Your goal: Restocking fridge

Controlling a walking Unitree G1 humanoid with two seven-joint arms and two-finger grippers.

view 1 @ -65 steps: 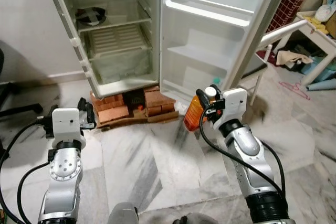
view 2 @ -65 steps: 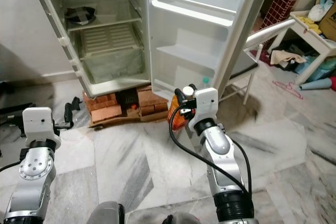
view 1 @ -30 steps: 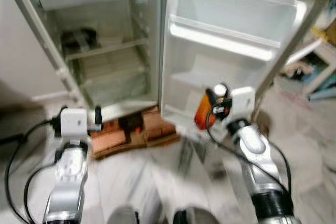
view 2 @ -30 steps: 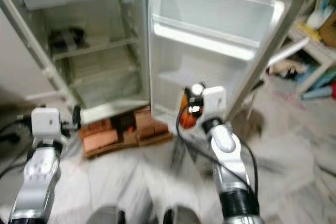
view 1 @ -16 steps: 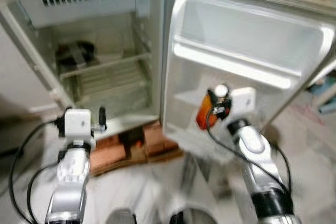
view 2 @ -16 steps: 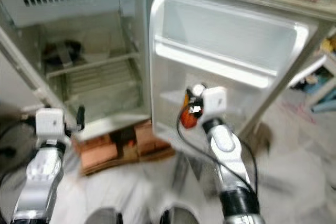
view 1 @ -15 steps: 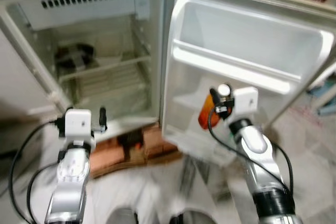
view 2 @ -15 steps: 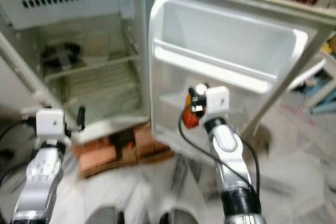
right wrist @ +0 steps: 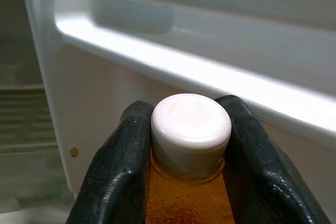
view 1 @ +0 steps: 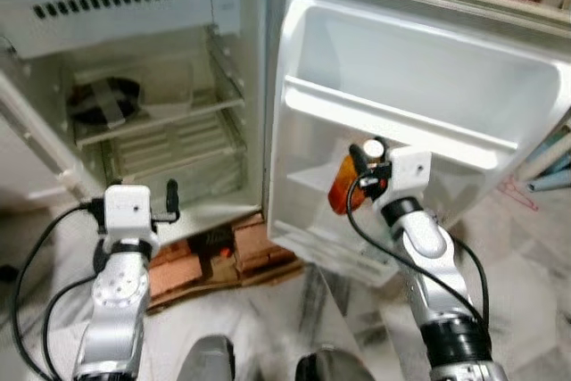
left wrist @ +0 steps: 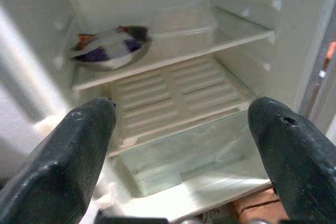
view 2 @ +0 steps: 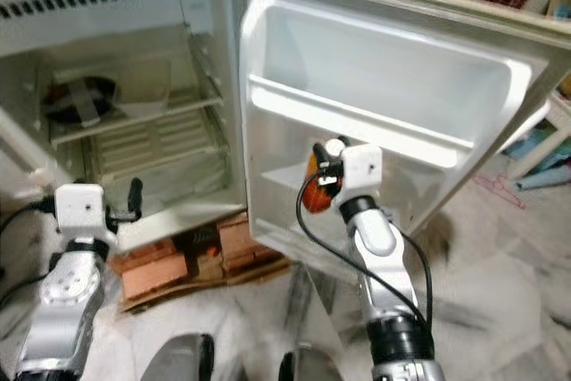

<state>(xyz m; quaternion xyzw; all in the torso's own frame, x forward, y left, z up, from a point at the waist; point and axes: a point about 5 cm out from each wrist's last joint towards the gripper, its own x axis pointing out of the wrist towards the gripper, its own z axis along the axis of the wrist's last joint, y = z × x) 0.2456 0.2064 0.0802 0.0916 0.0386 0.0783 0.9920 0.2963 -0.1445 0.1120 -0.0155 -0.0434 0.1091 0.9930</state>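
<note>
My right gripper (view 1: 364, 160) is shut on an orange bottle (view 1: 343, 190) with a white cap (right wrist: 190, 123), gripping it at the neck. It holds the bottle right in front of the open fridge door (view 1: 419, 86), level with the door's lower shelf (view 1: 308, 180). The fridge (view 1: 134, 60) stands open with solid shelves inside. A dark bowl (left wrist: 109, 46) sits on its upper shelf. My left gripper (left wrist: 181, 135) is open and raised in front of the fridge's lower compartment (left wrist: 184, 150), holding nothing.
The fridge stands on red bricks (view 1: 268, 252) over a marble floor (view 2: 500, 292). A white door rail (view 1: 393, 122) runs across the door above the bottle. A white table leg (view 2: 535, 140) and clutter sit at the far right.
The camera has come closer to the fridge. My right gripper has carried the bottle toward the door's lower shelf. The left gripper stays raised.
</note>
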